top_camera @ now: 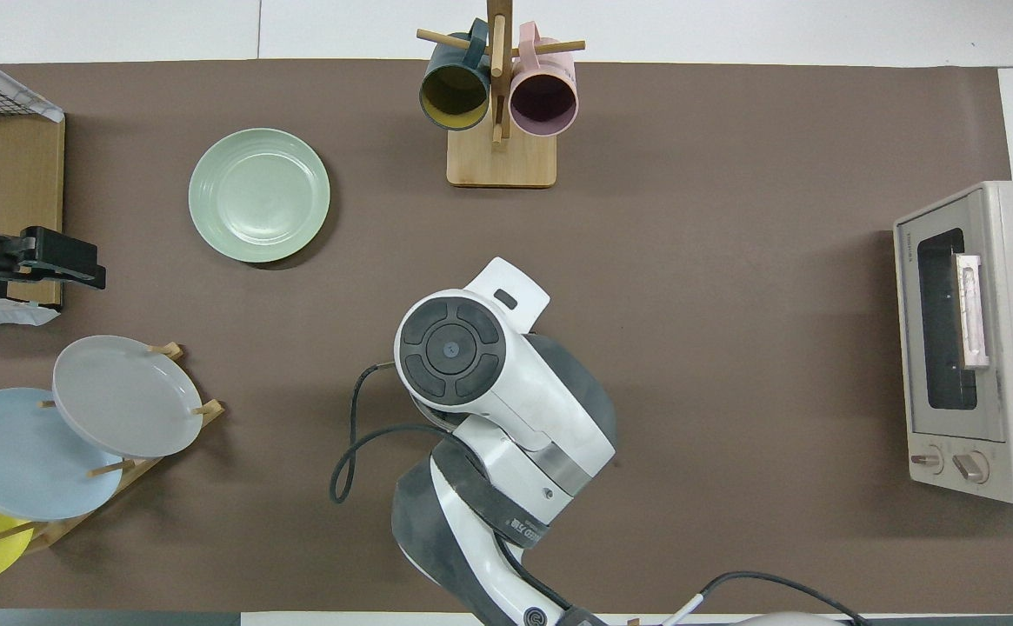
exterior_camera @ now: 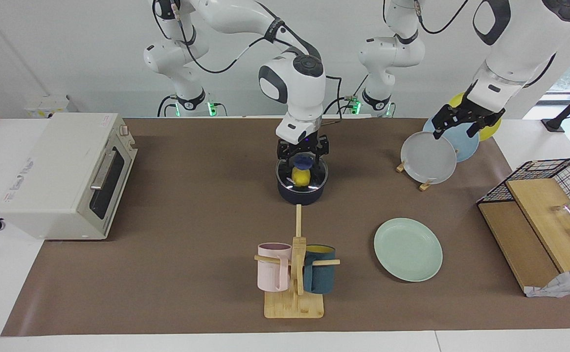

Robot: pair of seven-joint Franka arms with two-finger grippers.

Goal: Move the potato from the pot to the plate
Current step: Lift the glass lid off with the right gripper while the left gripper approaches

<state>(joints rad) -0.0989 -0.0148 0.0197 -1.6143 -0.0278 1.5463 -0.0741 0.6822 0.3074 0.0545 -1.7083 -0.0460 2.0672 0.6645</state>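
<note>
**Right hand above the pot at the lid's knob**

The right hand (exterior_camera: 303, 164) reaches for the pot's lid, its fingers wide open above the potato (exterior_camera: 301, 177), which sits inside the pot directly below the hand. Farther from the robots than this hand, toward the left arm's end of the table (exterior_camera: 192, 195), lies the plate (exterior_camera: 408, 249). The left hand (exterior_camera: 461, 124) waits over the plate rack (exterior_camera: 426, 185); it is wide open.
</note>
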